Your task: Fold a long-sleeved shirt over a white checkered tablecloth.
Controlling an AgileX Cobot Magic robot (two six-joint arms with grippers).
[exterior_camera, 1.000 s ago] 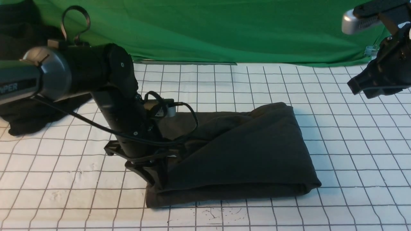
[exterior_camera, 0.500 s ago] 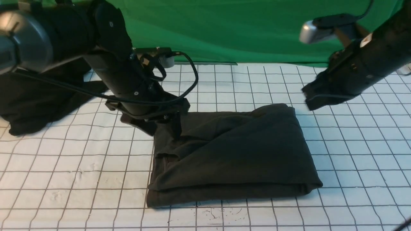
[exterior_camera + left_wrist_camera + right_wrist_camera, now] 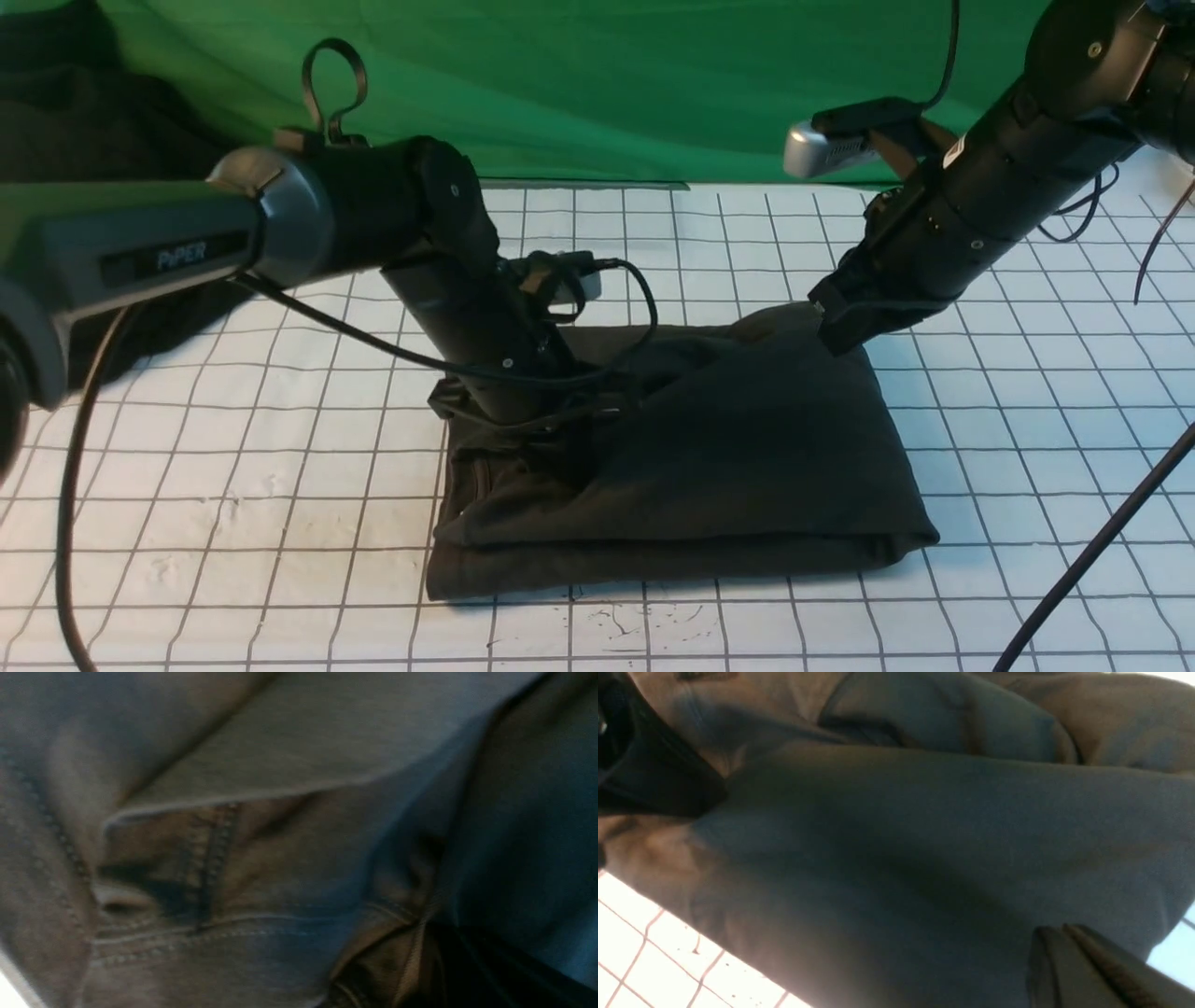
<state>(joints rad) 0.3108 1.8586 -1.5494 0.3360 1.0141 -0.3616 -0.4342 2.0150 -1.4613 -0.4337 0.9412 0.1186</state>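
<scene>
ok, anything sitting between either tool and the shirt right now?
Nothing visible. The left tool is down among the folds on the left side of the long-sleeved shirt, and the right tool, shut, sits at its far right corner. The white checkered tablecloth lies around the shirt, with a heap of dark cloth at the back left.

Left arm (image 3: 467, 308), right arm (image 3: 943, 233): jaws seemingly closed

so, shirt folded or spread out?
Folded: the shirt lies as a compact layered rectangle on the tablecloth, stacked edges showing along its near side.
</scene>
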